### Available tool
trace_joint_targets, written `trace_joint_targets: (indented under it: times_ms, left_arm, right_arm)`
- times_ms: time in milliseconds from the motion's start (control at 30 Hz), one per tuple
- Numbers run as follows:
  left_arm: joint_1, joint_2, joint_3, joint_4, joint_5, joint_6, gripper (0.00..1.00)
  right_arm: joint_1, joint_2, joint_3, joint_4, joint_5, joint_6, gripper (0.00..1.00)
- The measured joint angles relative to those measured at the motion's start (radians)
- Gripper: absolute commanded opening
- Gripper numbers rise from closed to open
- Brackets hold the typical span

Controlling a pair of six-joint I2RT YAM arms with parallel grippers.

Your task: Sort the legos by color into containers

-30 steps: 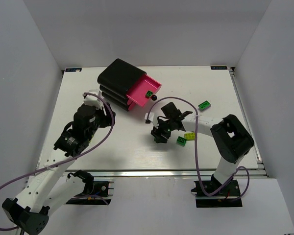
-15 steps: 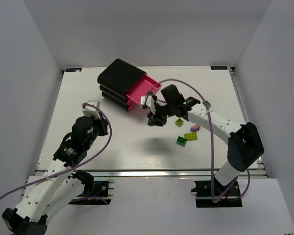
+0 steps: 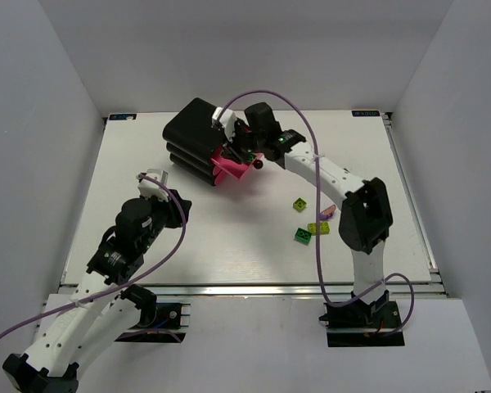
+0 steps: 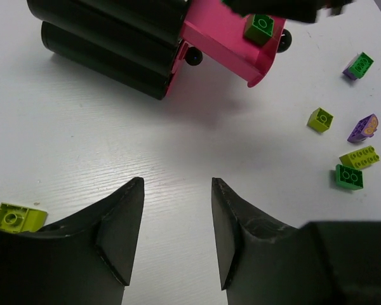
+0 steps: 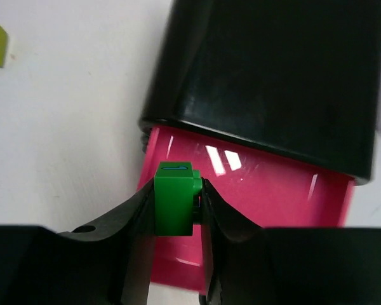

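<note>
The containers are a black casing [image 3: 195, 129] with pink drawers; the top drawer [image 3: 229, 161] is pulled out. My right gripper [image 3: 242, 151] hangs over that drawer, shut on a dark green lego [image 5: 174, 198] above the pink floor [image 5: 273, 190]. Another dark green lego [image 4: 260, 28] lies in the drawer [image 4: 219, 32] near its knob [image 4: 282, 41]. My left gripper [image 4: 176, 184] is open and empty, well above bare table in front of the casing [image 4: 95, 32]. Loose legos lie to the right: yellow-green [image 3: 299, 204], purple [image 3: 328, 213], yellow-green [image 3: 317, 228], dark green [image 3: 303, 236].
A yellow-green lego [image 4: 13, 217] lies just left of my left fingers. A purple-and-green piece [image 4: 359, 65] sits right of the drawer. A second drawer knob [image 4: 193, 56] shows below the open one. White walls enclose the table on three sides.
My right arm has swung from the middle of the table up to the open drawer, carrying the dark green lego. My left arm has drawn back a little toward its base.
</note>
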Motion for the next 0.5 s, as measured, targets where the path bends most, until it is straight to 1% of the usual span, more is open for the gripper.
trace_joint_targets:
  times_ms: [67, 100, 133, 167, 200, 233, 333, 433, 500]
  left_arm:
    - [0.0, 0.0, -0.002, 0.006, 0.01, 0.0, 0.58]
    - [0.0, 0.0, -0.005, 0.009, 0.013, 0.0, 0.58]
    - [0.0, 0.0, -0.01, 0.012, 0.017, 0.0, 0.58]
    - [0.0, 0.0, -0.013, 0.012, 0.021, 0.0, 0.58]
    - [0.0, 0.002, -0.014, 0.013, 0.026, 0.0, 0.59]
    - [0.0, 0.005, -0.015, 0.013, 0.031, 0.001, 0.6]
    - [0.0, 0.015, -0.016, 0.026, 0.056, 0.002, 0.61]
    - [0.0, 0.032, -0.016, 0.039, 0.087, 0.005, 0.61]
    - [0.001, 0.046, -0.016, 0.049, 0.106, 0.007, 0.52]
  right_arm:
    - [-0.005, 0.062, 0.027, -0.021, 0.023, 0.009, 0.37]
    - [-0.007, 0.084, 0.037, -0.03, 0.031, 0.013, 0.48]
    - [-0.011, 0.102, 0.045, -0.046, 0.039, 0.017, 0.55]
    - [-0.014, 0.11, 0.047, -0.055, 0.043, 0.02, 0.6]
    - [-0.018, 0.113, 0.048, -0.065, 0.047, 0.022, 0.72]
    - [-0.021, 0.113, 0.05, -0.075, 0.045, 0.021, 0.75]
    - [-0.031, 0.103, 0.053, -0.085, 0.035, 0.019, 0.77]
    - [-0.047, 0.055, 0.034, -0.098, 0.009, 0.02, 0.73]
    - [-0.06, -0.021, -0.02, -0.095, -0.026, 0.012, 0.58]
